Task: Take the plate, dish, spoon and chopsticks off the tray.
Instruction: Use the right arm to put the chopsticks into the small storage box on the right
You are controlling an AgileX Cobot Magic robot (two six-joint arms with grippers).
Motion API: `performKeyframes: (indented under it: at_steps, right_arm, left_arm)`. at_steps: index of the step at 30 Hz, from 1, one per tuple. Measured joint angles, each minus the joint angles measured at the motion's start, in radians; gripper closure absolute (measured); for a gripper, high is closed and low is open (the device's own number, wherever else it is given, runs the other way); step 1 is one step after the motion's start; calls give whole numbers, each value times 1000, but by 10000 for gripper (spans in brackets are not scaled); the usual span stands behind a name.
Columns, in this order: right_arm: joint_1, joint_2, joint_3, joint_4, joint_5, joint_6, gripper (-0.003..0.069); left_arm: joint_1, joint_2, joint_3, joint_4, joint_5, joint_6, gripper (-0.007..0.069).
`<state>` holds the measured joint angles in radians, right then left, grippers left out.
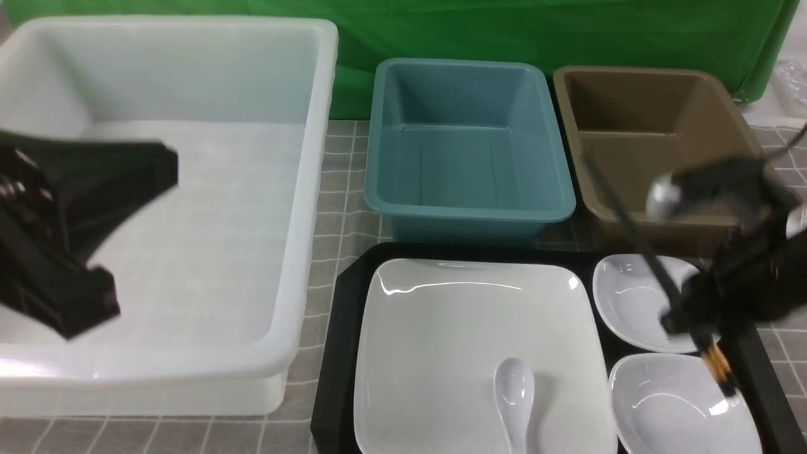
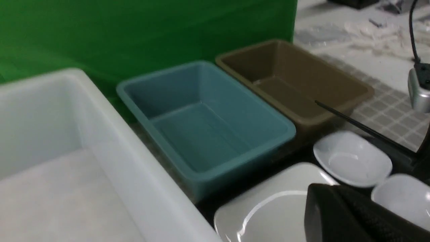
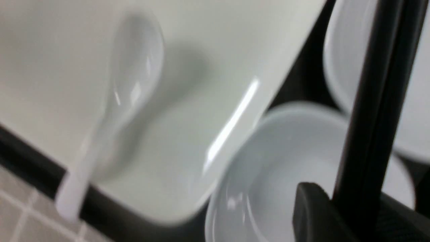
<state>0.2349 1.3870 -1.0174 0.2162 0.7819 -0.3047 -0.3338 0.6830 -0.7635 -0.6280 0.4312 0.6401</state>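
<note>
1. Gripping the chopsticks (image 1: 630, 227) near their gold ends, the right gripper (image 1: 687, 318) is clamped on them; they slant over the far small dish (image 1: 624, 296) toward the brown bin (image 1: 630, 94).
2. The left gripper (image 1: 142, 239) hangs shut and empty over the white bin (image 1: 189, 75).
3. The spoon (image 1: 514, 391) lies on the plate (image 1: 454, 315), which sits on the tray (image 1: 334, 353) beside the near small dish (image 1: 668, 403).
</note>
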Motion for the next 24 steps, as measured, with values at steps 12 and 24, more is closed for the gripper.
performKeyframes:
  at_steps: [12, 24]
  right_arm:
    - [-189, 590, -669, 261, -269, 15, 511]
    - [-190, 801, -812, 122, -262, 137, 428]
  left_arm:
    - [0, 0, 0, -119, 28, 145, 620]
    - [0, 0, 0, -114, 59, 145, 620]
